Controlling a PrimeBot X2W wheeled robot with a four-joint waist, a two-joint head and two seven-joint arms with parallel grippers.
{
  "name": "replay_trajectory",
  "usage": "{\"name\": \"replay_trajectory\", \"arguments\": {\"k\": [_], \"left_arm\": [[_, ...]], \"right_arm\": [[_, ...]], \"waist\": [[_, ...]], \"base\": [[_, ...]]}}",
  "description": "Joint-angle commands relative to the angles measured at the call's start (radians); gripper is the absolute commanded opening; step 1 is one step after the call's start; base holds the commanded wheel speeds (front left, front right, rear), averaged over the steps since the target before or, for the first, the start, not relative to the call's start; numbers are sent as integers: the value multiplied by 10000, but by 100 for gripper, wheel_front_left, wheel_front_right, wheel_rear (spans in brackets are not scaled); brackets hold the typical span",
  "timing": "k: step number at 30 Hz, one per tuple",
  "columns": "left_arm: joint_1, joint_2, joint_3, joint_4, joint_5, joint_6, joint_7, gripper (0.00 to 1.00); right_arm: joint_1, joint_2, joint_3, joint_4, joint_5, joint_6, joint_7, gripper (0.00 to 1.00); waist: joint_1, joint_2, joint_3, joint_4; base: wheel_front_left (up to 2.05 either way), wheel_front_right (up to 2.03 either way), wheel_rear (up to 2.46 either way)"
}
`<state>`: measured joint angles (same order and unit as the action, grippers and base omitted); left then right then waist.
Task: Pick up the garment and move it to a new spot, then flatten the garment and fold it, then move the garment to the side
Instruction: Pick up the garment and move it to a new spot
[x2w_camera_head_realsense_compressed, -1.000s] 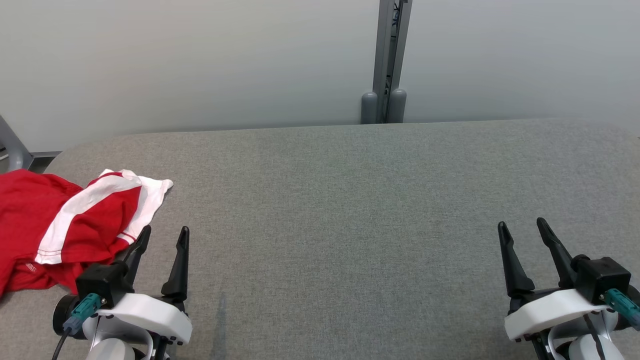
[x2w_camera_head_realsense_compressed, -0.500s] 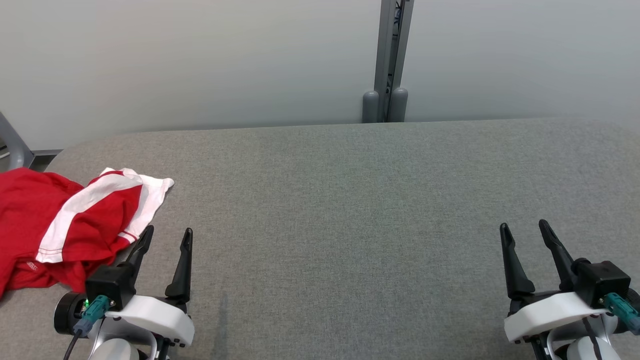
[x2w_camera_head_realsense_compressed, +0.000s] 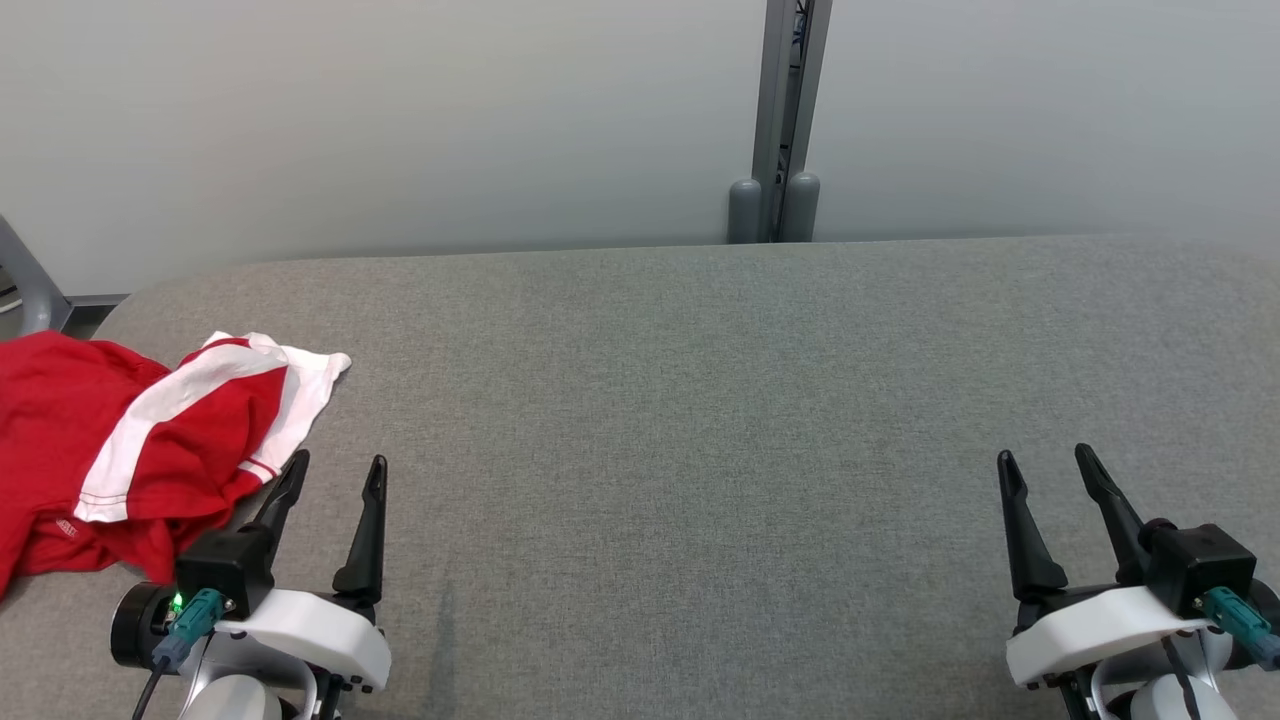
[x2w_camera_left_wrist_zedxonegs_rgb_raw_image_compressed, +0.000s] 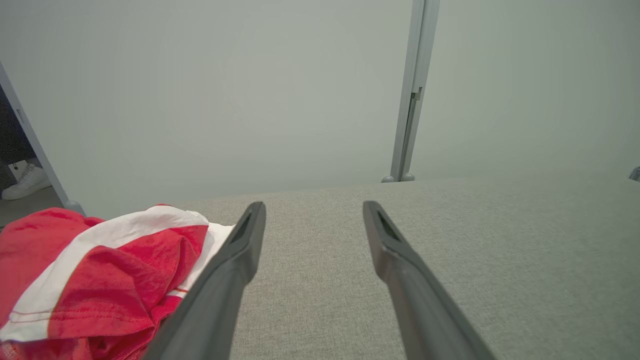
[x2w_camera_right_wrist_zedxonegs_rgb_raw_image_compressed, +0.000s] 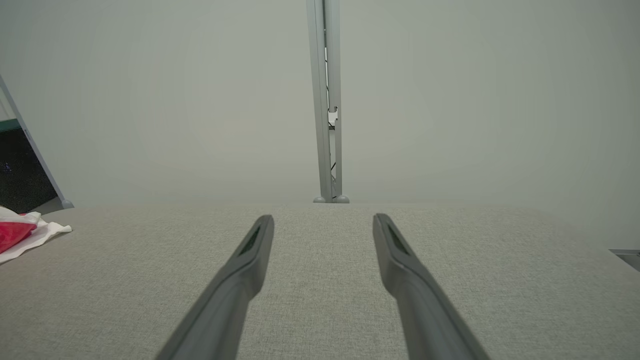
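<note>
Head view: a crumpled red-and-white cloth garment (x2w_camera_head_realsense_compressed: 130, 440) lies at the left end of the grey fabric-covered table (x2w_camera_head_realsense_compressed: 700, 400). The black-fingered left gripper (x2w_camera_head_realsense_compressed: 337, 462) and the right gripper (x2w_camera_head_realsense_compressed: 1043, 455) hang over the table's near edge, jaws spread and empty. Over the last second only the camera has drifted.

Left wrist view: the garment (x2w_camera_left_wrist_zedxonegs_rgb_raw_image_compressed: 100, 280) is untouched on the table.

Right wrist view: the garment is at the table's far left. I judge the pick-up not yet begun.

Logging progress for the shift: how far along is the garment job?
Nothing done: the red and white garment lies crumpled at the left of the grey table. Nothing in hand: left gripper and right gripper are open, empty. Pickup, moving, flattening, folding all remain.
</note>
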<state>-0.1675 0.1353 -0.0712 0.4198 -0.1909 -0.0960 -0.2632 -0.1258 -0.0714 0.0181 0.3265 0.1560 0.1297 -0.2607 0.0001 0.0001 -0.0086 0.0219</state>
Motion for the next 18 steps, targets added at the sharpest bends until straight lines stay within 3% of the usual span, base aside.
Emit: {"name": "replay_trajectory", "arguments": {"k": [1,11,18], "left_arm": [[-156,3,45,27,-31,-31,-20,100],[-276,-41,122,74,-87,-52,-20,100],[-335,-66,280,45,-136,18,-20,100]], "right_arm": [[-107,-45,0,-5,21,19,-68,100],[-117,-74,-27,-57,69,19,-69,100],[-160,-30,105,-236,129,19,-61,100]], "waist": [[-1,-1,1,9],[-1,-1,100,298],[-1,-1,155,1052]], "base": [[0,0,0],[0,0,0],[0,0,0]]}}
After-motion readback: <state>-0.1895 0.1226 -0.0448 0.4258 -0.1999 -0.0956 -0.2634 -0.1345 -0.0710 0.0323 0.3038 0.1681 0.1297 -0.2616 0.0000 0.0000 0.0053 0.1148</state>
